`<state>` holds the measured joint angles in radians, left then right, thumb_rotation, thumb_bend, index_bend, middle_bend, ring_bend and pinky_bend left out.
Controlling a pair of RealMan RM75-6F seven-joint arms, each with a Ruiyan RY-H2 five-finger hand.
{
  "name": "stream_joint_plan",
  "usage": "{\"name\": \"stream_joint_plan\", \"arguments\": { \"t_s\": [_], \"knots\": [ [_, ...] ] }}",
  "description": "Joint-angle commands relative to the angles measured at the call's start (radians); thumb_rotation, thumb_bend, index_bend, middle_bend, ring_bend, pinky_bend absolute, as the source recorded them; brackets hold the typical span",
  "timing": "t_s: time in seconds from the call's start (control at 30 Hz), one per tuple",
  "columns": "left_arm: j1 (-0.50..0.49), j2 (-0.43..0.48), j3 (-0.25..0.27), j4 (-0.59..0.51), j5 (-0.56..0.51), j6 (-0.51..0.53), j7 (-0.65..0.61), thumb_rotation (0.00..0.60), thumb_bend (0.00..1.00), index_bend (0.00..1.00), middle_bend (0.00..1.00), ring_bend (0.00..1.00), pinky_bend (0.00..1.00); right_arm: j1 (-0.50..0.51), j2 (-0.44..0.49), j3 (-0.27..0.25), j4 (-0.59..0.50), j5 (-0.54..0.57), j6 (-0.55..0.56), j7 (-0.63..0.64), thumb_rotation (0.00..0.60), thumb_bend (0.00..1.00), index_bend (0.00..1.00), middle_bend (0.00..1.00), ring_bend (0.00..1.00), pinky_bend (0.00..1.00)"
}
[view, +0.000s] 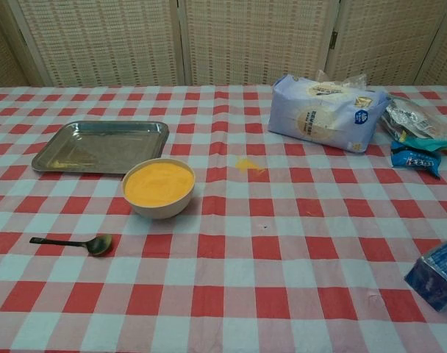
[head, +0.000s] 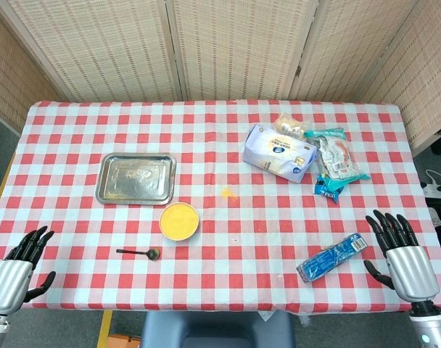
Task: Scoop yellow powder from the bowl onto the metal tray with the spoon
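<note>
Resting flat on the checked surface (head: 206, 138), the spoon (head: 138, 252) lies untouched just in front of the bowl (head: 179, 221), handle pointing to the robot's left, its head nearest the bowl. The bowl is heaped almost to the rim with yellow powder (view: 158, 183), and the tray (head: 136, 178) sits just behind it, apart from it. Both hands hover at the near corners, well away from the bowl and tray: the left hand (head: 17, 272) and the right hand (head: 402, 250) each hold nothing, fingers spread and released.

Nothing of the task looks begun; the spoon has yet to be picked up. The left hand is nearer, so it seems the likely one to reach.

Risks from here, as I judge them:
- The spoon is thin and lies flush, so broad fingers may slide it away or flip it rather than lift it.
- A reach that overshoots could nudge the bowl, and a bowl this full would spill easily.
- A heaped scoop could shed powder over the gap before the tray; a small yellow smear (head: 228, 193) already marks the cloth to the bowl's right.
- A tilted grip would turn the spoon's head and dump the load early.
</note>
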<state>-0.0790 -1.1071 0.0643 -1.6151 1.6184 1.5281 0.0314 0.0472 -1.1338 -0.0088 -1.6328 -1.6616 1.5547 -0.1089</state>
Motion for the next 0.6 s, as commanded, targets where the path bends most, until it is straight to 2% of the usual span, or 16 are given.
{"name": "stream_joint_plan", "arguments": {
  "t_s": [0.03, 0.17, 0.27, 0.33, 0.4, 0.43, 0.47, 0.5, 0.6],
  "knots": [
    [0.0, 0.0, 0.002, 0.0, 0.006, -0.003, 0.0, 0.6, 0.37, 0.0, 0.0, 0.02, 0.25, 0.0, 0.0, 0.0, -0.001, 0.002, -0.004, 0.0, 0.6, 0.18, 0.0, 0.0, 0.0, 0.0],
    [-0.012, -0.006, 0.008, 0.002, 0.026, -0.026, -0.01, 0.6, 0.37, 0.0, 0.0, 0.02, 0.25, 0.0, -0.002, 0.001, -0.004, 0.005, -0.005, -0.003, 0.6, 0.18, 0.0, 0.0, 0.0, 0.0],
    [-0.028, -0.02, 0.01, 0.015, 0.042, -0.049, -0.003, 0.6, 0.37, 0.0, 0.08, 0.08, 0.3, 0.001, -0.004, 0.004, 0.0, 0.009, -0.008, -0.007, 0.6, 0.18, 0.0, 0.0, 0.0, 0.0],
    [-0.037, -0.03, 0.005, 0.025, 0.047, -0.059, 0.016, 0.6, 0.37, 0.0, 0.33, 0.33, 0.54, 0.002, -0.006, 0.006, 0.002, 0.014, -0.013, -0.01, 0.6, 0.18, 0.0, 0.0, 0.0, 0.0],
    [-0.066, -0.062, -0.006, 0.045, 0.071, -0.079, 0.033, 0.6, 0.37, 0.02, 0.84, 0.85, 0.95, 0.008, -0.012, 0.012, 0.007, 0.031, -0.03, -0.016, 0.6, 0.18, 0.0, 0.0, 0.0, 0.0],
    [-0.099, -0.084, -0.017, 0.055, 0.094, -0.099, 0.0, 0.6, 0.37, 0.06, 0.97, 0.97, 1.0, 0.016, -0.019, 0.015, 0.012, 0.046, -0.052, -0.025, 0.6, 0.18, 0.0, 0.0, 0.0, 0.0],
    [-0.115, -0.111, -0.033, 0.082, 0.1, -0.098, -0.018, 0.6, 0.37, 0.11, 0.99, 0.99, 1.0, 0.021, -0.025, 0.018, 0.014, 0.055, -0.063, -0.033, 0.6, 0.18, 0.0, 0.0, 0.0, 0.0],
    [-0.125, -0.13, -0.041, 0.102, 0.106, -0.097, -0.021, 0.6, 0.37, 0.2, 1.0, 1.0, 1.0, 0.023, -0.028, 0.019, 0.014, 0.059, -0.069, -0.038, 0.6, 0.18, 0.0, 0.0, 0.0, 0.0],
    [-0.156, -0.173, -0.048, 0.139, 0.112, -0.131, -0.012, 0.6, 0.36, 0.3, 1.0, 1.0, 1.0, 0.028, -0.034, 0.022, 0.015, 0.072, -0.082, -0.049, 0.6, 0.18, 0.0, 0.0, 0.0, 0.0]
  ]
}}
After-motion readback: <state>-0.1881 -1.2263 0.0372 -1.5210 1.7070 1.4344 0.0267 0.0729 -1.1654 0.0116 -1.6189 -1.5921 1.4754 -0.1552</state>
